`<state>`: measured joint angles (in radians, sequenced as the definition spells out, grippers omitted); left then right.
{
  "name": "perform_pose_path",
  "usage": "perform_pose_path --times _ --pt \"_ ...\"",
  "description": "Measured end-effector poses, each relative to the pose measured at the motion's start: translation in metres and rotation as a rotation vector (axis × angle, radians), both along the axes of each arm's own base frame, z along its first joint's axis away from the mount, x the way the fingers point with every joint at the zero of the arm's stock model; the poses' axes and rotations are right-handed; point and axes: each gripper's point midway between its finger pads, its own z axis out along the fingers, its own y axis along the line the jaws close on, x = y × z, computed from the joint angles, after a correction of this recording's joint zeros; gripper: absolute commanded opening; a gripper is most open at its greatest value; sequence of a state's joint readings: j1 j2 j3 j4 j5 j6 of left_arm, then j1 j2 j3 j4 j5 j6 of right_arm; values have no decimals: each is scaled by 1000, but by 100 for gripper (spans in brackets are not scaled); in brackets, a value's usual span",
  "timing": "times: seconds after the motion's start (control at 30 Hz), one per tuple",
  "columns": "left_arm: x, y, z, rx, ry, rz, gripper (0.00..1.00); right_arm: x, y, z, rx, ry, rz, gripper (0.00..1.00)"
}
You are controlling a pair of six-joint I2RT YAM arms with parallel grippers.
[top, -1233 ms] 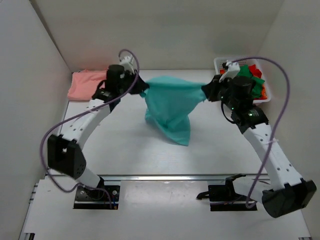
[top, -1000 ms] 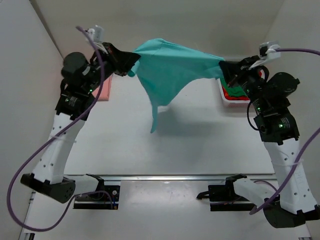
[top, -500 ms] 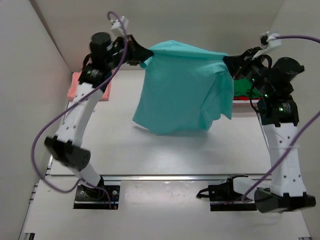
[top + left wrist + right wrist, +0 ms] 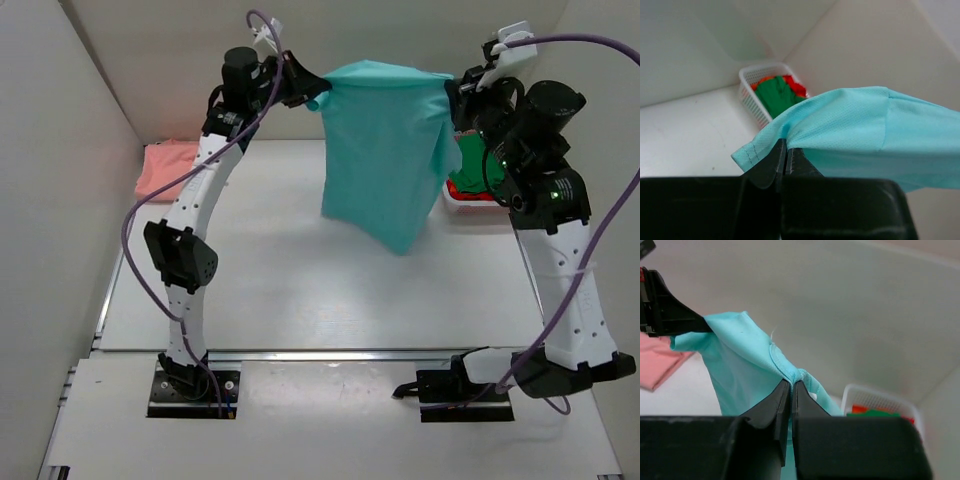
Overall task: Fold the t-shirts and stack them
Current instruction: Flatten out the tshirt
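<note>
Teal t-shirt hangs above the table, stretched by its upper edge between the two raised arms, with the body of the cloth draping down to a lower corner that appears to be clear of the table surface. Left arm and right arm rise from their bases at the near edge and reach toward the far wall, each trailed by a purple cable. White mesh basket stands at the far right of the table, partly hidden behind the hanging cloth in the top view; it holds a green t-shirt and a red t-shirt, crumpled together. Salmon-pink t-shirt lies flat at the far left of the table against the side wall, well apart from the basket. Left gripper is clamped on the left upper corner of the teal t-shirt; in the left wrist view its jaws meet on a fold of the hemmed edge, with the basket in the background. Right gripper is clamped on the right upper corner; in the right wrist view its jaws pinch a seamed ridge of the cloth.
</note>
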<state>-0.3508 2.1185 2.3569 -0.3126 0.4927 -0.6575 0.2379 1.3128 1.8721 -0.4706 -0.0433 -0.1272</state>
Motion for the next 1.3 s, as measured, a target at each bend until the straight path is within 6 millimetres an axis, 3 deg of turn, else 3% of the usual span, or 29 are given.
perform_pose_path --times 0.07,0.17,0.27,0.37,0.4,0.47,0.53,0.57,0.6,0.63,0.73,0.83,0.9,0.93,1.0,1.03,1.1,1.13,1.2,1.23,1.3 --pt "-7 10 26 -35 -47 0 0 -18 10 24 -12 -73 15 0" --pt "-22 24 66 -73 -134 -2 0 -38 12 35 -10 -123 9 0" --pt "-32 38 91 -95 -197 1 0 -48 19 27 0 -122 23 0" --pt "-22 56 86 -87 -196 35 0 -49 44 -2 6 -75 82 0" --pt "-12 65 75 -75 -173 58 0 -47 59 -21 6 -40 114 0" --pt "11 85 46 -53 -112 111 24 -45 97 -64 1 39 197 0" --pt "40 112 4 -22 -16 181 34 -46 152 -126 -11 161 312 3" --pt "55 132 -21 -7 43 225 37 -48 183 -160 -25 233 380 20" --pt "67 152 -47 6 104 266 45 -53 210 -190 -36 300 439 34" --pt "85 193 -87 24 194 363 49 -68 255 -241 -87 413 546 39" --pt "94 290 -147 51 342 562 51 -122 326 -332 -196 614 743 44" --pt "83 368 -165 64 395 712 51 -174 350 -374 -252 714 873 44" --pt "68 392 -162 86 401 759 50 -178 348 -374 -239 723 889 44" --pt "58 393 -157 106 394 765 51 -167 342 -368 -210 707 865 44" --pt "33 369 -154 157 385 736 51 -133 320 -355 -156 681 775 44" --pt "12 343 -155 188 391 698 52 -107 300 -346 -118 660 698 44" --pt "-29 270 -163 241 374 579 51 -51 253 -330 -33 630 529 44" --pt "-56 233 -174 264 374 507 52 -18 222 -323 19 615 429 44" --pt "-114 152 -206 293 395 318 53 25 170 -322 86 620 279 43" --pt "-128 137 -219 299 416 276 52 44 139 -326 118 632 198 42" --pt "-160 112 -264 321 513 204 52 71 90 -341 166 670 71 42"
